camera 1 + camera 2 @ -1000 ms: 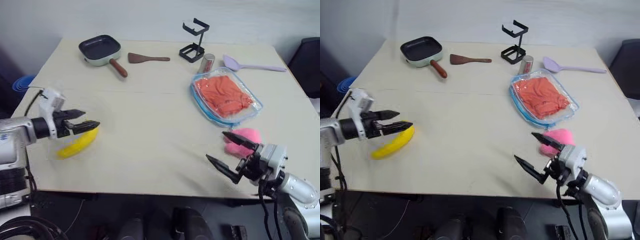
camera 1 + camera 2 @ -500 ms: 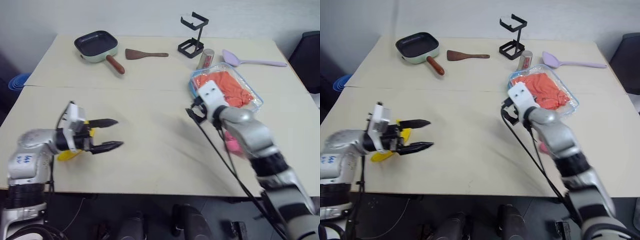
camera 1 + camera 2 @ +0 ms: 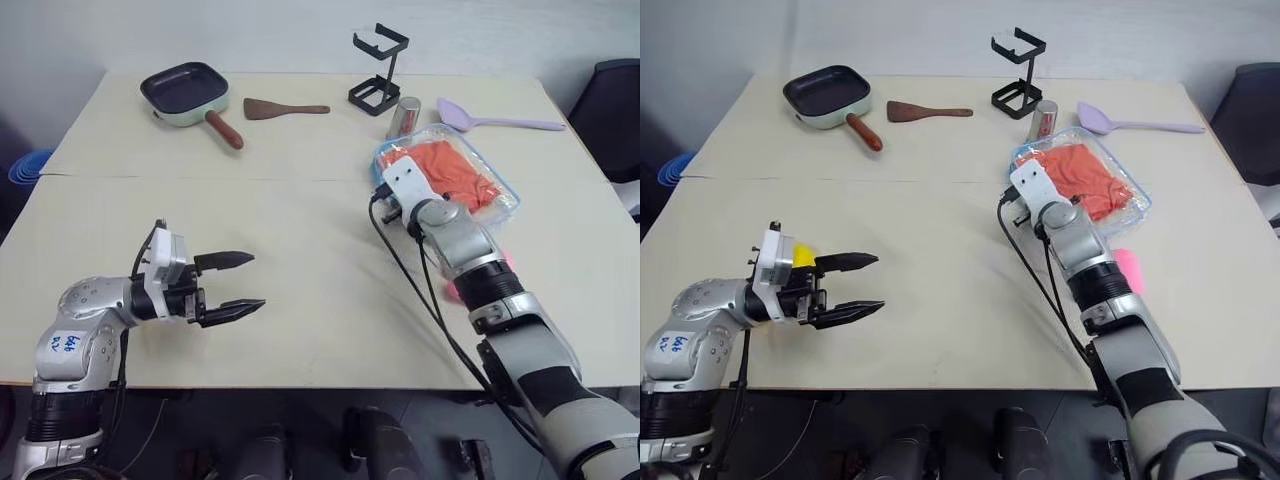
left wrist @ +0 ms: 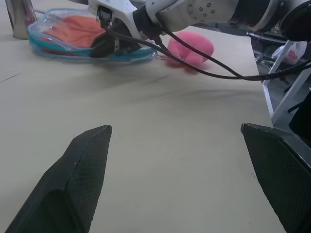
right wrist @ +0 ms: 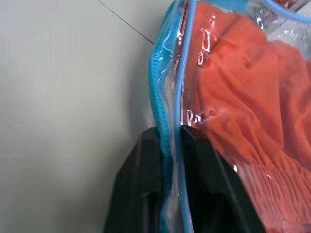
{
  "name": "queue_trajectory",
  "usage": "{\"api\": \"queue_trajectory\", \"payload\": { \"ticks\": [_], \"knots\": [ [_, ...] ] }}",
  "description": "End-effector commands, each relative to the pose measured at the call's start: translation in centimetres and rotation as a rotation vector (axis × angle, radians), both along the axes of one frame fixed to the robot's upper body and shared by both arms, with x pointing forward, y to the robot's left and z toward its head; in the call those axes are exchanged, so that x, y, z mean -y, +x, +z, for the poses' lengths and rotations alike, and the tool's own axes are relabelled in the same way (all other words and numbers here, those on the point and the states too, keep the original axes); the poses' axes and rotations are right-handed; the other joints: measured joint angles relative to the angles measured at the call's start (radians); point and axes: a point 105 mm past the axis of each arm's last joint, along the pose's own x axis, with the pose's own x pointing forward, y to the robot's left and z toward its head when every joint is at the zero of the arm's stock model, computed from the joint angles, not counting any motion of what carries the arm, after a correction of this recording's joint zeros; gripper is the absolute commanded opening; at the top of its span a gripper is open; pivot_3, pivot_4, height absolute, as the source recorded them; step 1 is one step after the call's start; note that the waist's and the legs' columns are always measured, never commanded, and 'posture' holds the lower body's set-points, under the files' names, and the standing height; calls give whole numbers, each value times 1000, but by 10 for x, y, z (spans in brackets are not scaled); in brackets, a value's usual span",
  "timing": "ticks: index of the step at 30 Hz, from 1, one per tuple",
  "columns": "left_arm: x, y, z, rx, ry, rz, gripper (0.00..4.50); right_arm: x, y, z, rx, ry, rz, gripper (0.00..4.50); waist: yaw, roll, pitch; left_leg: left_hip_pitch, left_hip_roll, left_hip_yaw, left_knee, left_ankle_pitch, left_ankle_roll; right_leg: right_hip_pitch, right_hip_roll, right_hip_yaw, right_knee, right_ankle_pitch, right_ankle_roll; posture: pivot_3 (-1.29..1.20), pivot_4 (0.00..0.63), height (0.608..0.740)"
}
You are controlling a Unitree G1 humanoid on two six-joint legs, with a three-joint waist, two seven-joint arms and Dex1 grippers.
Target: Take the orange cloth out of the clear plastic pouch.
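The orange cloth (image 3: 450, 172) lies crumpled inside the clear plastic pouch (image 3: 503, 196), which rests flat on the far right part of the bench (image 3: 300, 230), its light blue zipper edge turned toward the left. The right gripper (image 5: 171, 141) has its fingers (image 5: 141, 184) pressed together on that blue edge at the pouch's near left side, the plastic rim pinched between them, with the cloth just beyond the pinch on the inner side of the clear wall. The left gripper (image 3: 240, 283) hovers over the near left part of the bench, well apart from the pouch, its two black fingers (image 3: 228, 260) spread wide and pointing toward the right with nothing between them. A yellow item (image 3: 800, 257) peeks out just behind that gripper's wrist. A fuzzy pink plush lump (image 3: 1127, 270) sits on the bench near the pouch, on its near side, partly hidden by the right arm. Along the far edge lie a small dark pan (image 3: 186, 93) with a reddish handle, a brown spatula (image 3: 283, 107), a black wire stand (image 3: 377, 68), a metal cup (image 3: 403, 118) just beside the pouch's far corner, and a lilac spoon (image 3: 495, 119).
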Motion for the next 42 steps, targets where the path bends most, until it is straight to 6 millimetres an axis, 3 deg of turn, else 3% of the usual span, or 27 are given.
{"api": "queue_trajectory", "payload": {
  "ticks": [1,3,5,6,11,16,23,29,33,35,39,42],
  "knots": [
    [0,-3,9,47,-20,8,4500,-2,1,14,59,70,80,63,0,0,0,0,0,0,0,0,0,0,0,0,0,0,0,0,150,740],
    [-2,-4,10,57,-22,17,4500,-26,-11,24,97,106,332,63,0,0,0,0,0,0,0,0,0,0,0,0,0,0,0,0,150,740],
    [-9,-7,11,68,-19,27,4500,-56,-53,30,139,30,747,63,1,0,0,0,0,0,0,0,0,0,0,0,-1,0,0,0,150,740],
    [-13,-9,11,74,-15,37,4500,-64,-76,24,114,-32,918,63,2,0,0,0,0,0,-1,0,0,0,1,0,-2,0,0,0,150,740],
    [-32,-18,7,34,20,87,4500,-68,-142,-3,-25,-152,1250,63,2,0,0,1,1,0,-2,-1,0,0,2,0,-3,0,0,0,150,740],
    [-42,-25,1,1,42,124,4500,-81,-154,-19,-91,-135,1204,63,7,0,0,3,2,0,1,-1,-1,3,1,0,-3,0,0,0,150,740],
    [-40,-25,1,-2,41,134,4500,-94,-143,-26,-121,-95,1005,63,7,0,0,4,1,0,1,-1,-1,3,0,0,-3,0,0,0,150,740],
    [-39,-23,1,-2,45,129,4500,-91,-131,-20,-96,-78,902,63,7,0,0,4,1,0,1,-1,-1,3,0,0,-3,0,0,0,150,740],
    [-38,-21,2,-1,48,121,4500,-101,-142,-8,-55,-3,978,1292,7,0,0,4,1,0,1,-1,-1,3,0,0,-3,0,0,0,150,740],
    [-38,-21,2,-37,50,114,4500,-95,-159,2,-28,42,1078,1962,7,0,0,4,1,0,1,-1,-1,3,0,0,-3,0,0,0,150,740],
    [-41,-21,5,-55,72,110,4500,-64,-166,19,116,49,1082,3330,10,0,0,3,0,-1,0,-1,0,4,0,0,-3,0,0,0,150,740],
    [-48,-25,6,-59,111,104,4500,-21,-180,41,243,178,1103,4350,11,0,0,4,0,-1,0,-2,1,5,0,0,-4,1,1,0,150,740]
  ]
}}
